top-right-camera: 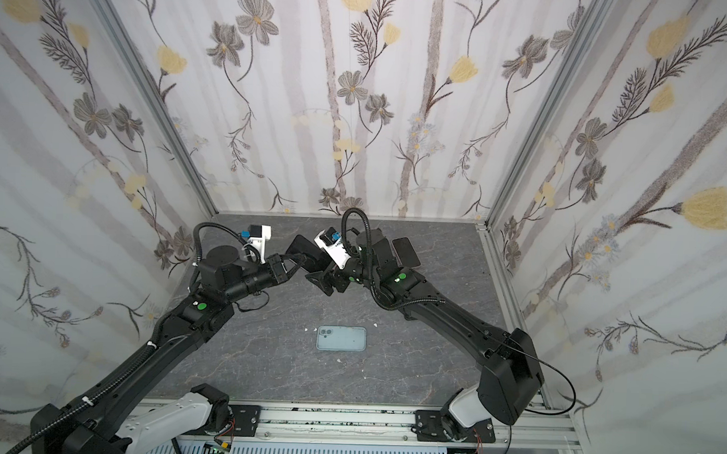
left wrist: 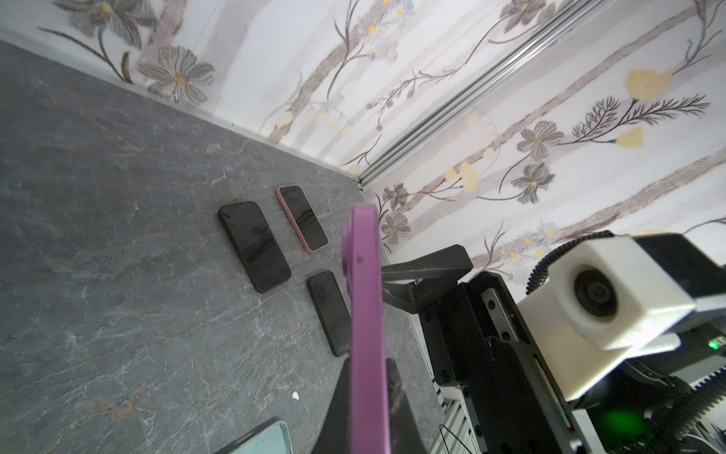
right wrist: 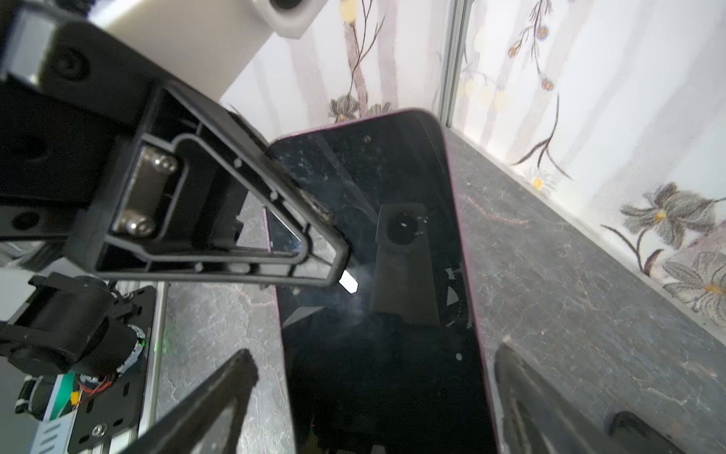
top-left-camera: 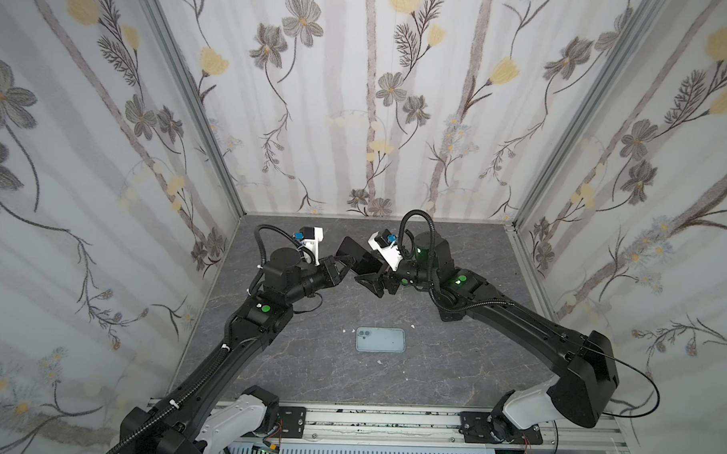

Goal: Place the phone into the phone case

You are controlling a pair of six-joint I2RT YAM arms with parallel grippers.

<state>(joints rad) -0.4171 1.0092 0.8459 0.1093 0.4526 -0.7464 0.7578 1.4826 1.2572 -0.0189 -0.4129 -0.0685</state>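
Observation:
In both top views a phone (top-left-camera: 358,255) (top-right-camera: 307,251) with a dark screen and a purple rim hangs tilted above the back of the table, between the two arms. My left gripper (top-left-camera: 348,263) (left wrist: 367,365) is shut on it, pinching its flat faces; the left wrist view shows the phone (left wrist: 365,295) edge-on. My right gripper (top-left-camera: 370,282) (right wrist: 375,350) is open, one finger on each side of the phone (right wrist: 373,236) with a gap on both sides. The pale blue phone case (top-left-camera: 380,339) (top-right-camera: 341,338) lies flat on the table, nearer the front, apart from both grippers. A corner of the case (left wrist: 267,440) also shows in the left wrist view.
Three other phones lie at the back right of the grey table: a black one (left wrist: 254,245), a pink-rimmed one (left wrist: 302,218) and a second black one (left wrist: 329,312). One of them (top-right-camera: 406,251) shows behind the right arm. Small white crumbs (top-left-camera: 345,330) lie around the case. Flowered walls enclose three sides.

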